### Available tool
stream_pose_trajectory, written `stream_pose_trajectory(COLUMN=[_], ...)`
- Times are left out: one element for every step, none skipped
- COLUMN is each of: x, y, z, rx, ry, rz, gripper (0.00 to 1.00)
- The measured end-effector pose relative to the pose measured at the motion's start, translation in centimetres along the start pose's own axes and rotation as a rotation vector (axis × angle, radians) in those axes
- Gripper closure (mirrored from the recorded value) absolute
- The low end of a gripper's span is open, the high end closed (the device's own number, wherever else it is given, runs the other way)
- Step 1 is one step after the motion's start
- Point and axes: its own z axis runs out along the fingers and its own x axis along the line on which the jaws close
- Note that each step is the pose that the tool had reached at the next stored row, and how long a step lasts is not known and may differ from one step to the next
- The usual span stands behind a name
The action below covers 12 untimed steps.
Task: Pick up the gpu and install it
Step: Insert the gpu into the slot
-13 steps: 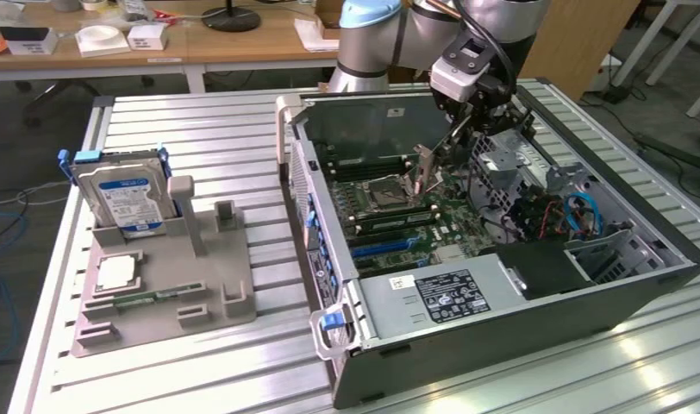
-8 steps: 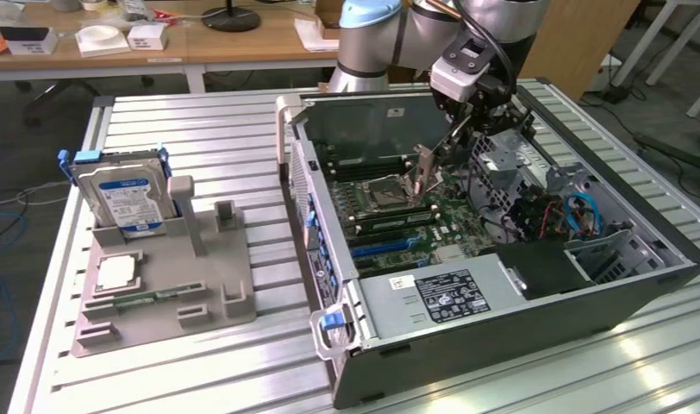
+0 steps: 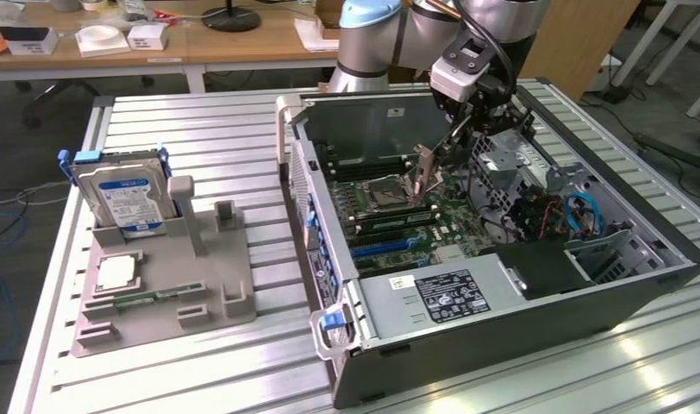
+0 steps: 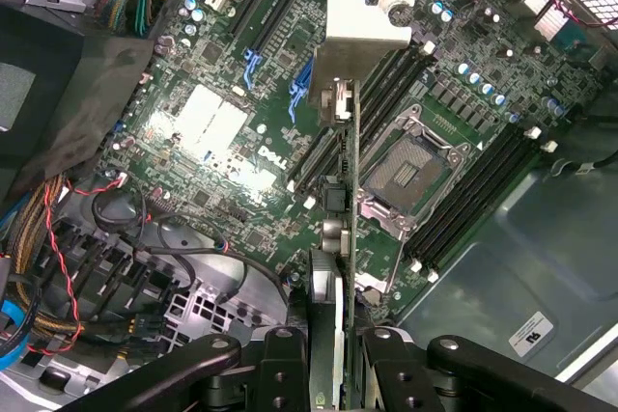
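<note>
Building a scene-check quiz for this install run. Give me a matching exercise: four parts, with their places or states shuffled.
1. gpu
2. hard drive
3. power supply
4. CPU socket

A. upright in the gray holder, outside the computer case
B. empty, on the motherboard
C. clamped in the gripper, over the motherboard
D. lying in the computer case, label up

Pairs: 1-C, 2-A, 3-D, 4-B

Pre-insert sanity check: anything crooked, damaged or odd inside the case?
Nothing looks damaged or spilled. The gpu, clamped edge-on between the fingers, hangs above the motherboard, not seated in any slot.
</note>
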Motion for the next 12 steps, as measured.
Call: stream_pose_trajectory(x=[-0.01, -0.02, -0.02, -0.02, -0.02, -0.01, 0.00, 0.00, 0.00, 0.00, 0.01, 0.01], y=[-0.01, -0.01, -0.01, -0.01, -0.01, -0.01, -0.03, -0.04, -0.04, -0.05, -0.05, -0.05], z=[0.01, 0.01, 0.01, 0.01, 0.01, 0.01, 0.01, 0.02, 0.01, 0.01, 0.01, 0.02], rx=[0.0001, 0.0001, 0.0001, 0.0001, 0.0000, -0.0007, -0.0034, -0.0080, -0.0143, -0.0238, -0.0328, -0.0418], ry=[0.0000, 0.0000, 0.0000, 0.0000, 0.0000, -0.0005, -0.0020, -0.0045, -0.0075, -0.0113, -0.0150, -0.0185], rz=[0.000, 0.000, 0.000, 0.000, 0.000, 0.000, 0.001, 0.002, 0.003, 0.005, 0.007, 0.009], gripper=[0.73, 0.73, 0.73, 0.73, 0.73, 0.73, 0.73, 0.73, 0.73, 0.73, 0.73, 0.73])
